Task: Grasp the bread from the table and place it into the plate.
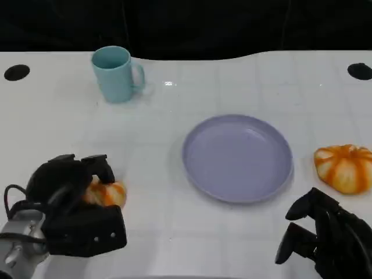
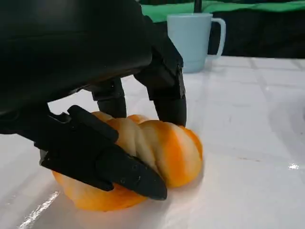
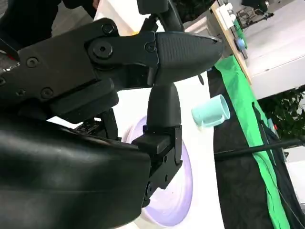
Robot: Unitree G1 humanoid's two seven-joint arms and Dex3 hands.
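Left hand [image 1: 72,200] fingers closed around bread [image 1: 107,193], lower left, on table | right hand [image 1: 325,238] empty, fingers apart | plate [image 1: 200,174] centre, bare | lift and placing remain

Even, bright overhead lighting; a small glare spot on the table [image 1: 168,85] beside the cup [image 1: 116,74]. Wrist views slightly soft; shadows faint.
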